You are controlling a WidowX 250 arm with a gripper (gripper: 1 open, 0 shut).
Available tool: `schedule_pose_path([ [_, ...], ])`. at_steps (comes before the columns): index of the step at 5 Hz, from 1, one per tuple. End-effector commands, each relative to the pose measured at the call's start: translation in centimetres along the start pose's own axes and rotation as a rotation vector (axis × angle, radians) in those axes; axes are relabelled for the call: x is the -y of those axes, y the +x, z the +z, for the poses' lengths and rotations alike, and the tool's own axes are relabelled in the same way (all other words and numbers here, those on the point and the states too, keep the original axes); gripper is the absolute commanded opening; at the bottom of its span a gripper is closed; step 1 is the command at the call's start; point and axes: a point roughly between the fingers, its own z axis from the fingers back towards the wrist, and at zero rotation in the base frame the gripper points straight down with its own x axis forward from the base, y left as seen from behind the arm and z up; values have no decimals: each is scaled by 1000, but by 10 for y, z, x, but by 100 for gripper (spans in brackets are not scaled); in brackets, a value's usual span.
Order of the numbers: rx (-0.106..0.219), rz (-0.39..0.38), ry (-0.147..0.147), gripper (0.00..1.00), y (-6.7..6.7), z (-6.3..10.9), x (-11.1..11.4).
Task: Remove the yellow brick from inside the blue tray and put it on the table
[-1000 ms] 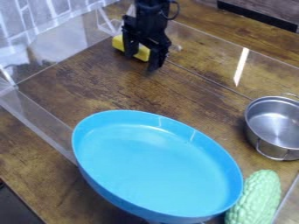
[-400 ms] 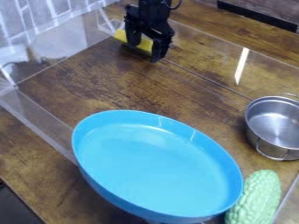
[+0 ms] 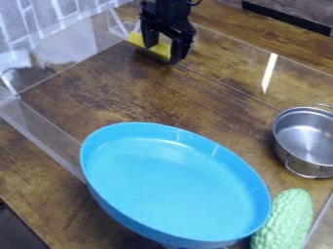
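Observation:
The yellow brick (image 3: 136, 40) lies on the dark wood table (image 3: 196, 97) at the far back, mostly hidden behind the black gripper (image 3: 166, 52). The gripper hangs just over it, its jaws open and apart, with nothing held between them. Yellow shows to the left of the fingers and between the jaws. The large round blue tray (image 3: 169, 185) sits at the near middle of the table, well apart from the brick and gripper, and nothing lies inside it.
A small steel bowl (image 3: 306, 141) stands at the right edge. A bumpy pale-green vegetable shape (image 3: 286, 222) lies beside the tray's right rim. Clear plastic walls (image 3: 53, 78) run along the table's left and back sides.
The open gripper has lifted slightly up and back from the yellow brick, which stays on the table. The tray, bowl and green object have not moved.

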Motion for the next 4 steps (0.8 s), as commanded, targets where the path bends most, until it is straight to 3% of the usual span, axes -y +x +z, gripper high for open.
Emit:
schedule_pose_path([
  [1,128,11,30,100,24,39,-8],
  [4,145,8,26,100,18,38,-4],
])
